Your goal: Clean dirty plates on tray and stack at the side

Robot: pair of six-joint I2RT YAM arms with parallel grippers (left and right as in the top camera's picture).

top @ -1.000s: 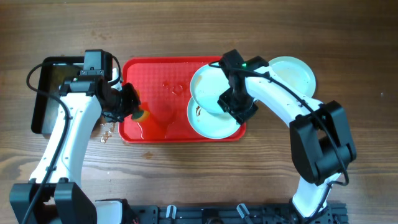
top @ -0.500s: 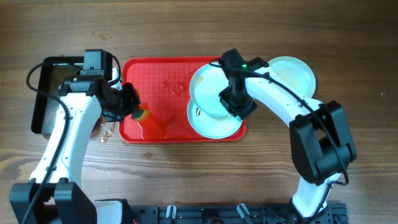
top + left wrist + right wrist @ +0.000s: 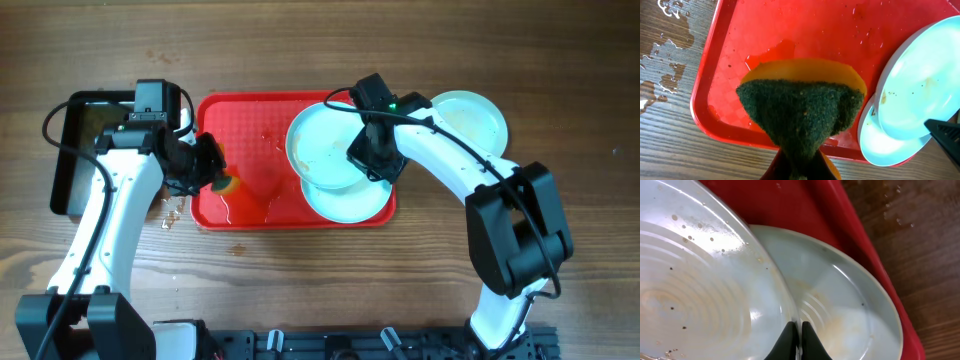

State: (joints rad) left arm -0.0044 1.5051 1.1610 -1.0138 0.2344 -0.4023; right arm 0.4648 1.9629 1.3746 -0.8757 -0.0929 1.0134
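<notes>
In the overhead view the red tray [image 3: 245, 115] lies mid-table. My right gripper [image 3: 368, 160] is shut on the rim of a pale plate [image 3: 322, 145], held tilted above a second plate [image 3: 345, 200] lying in the tray's right end. The wrist view shows the fingers [image 3: 790, 341] pinching that rim, the held plate [image 3: 700, 280] on the left and the lower plate [image 3: 845, 310] on the right. A third plate [image 3: 470, 118] rests on the table right of the tray. My left gripper [image 3: 215, 175] is shut on a green and orange sponge [image 3: 800, 110] over the tray's left edge.
A black pan [image 3: 75, 150] sits left of the tray, under the left arm. Water drops [image 3: 172, 210] lie on the wood by the tray's front left corner. A wet patch [image 3: 268, 190] shines on the tray floor. Brown specks dot the held plate [image 3: 925, 90].
The right gripper has shut on the upper plate's rim, and that plate has shifted left and tipped up. The left arm and sponge have stayed put.
</notes>
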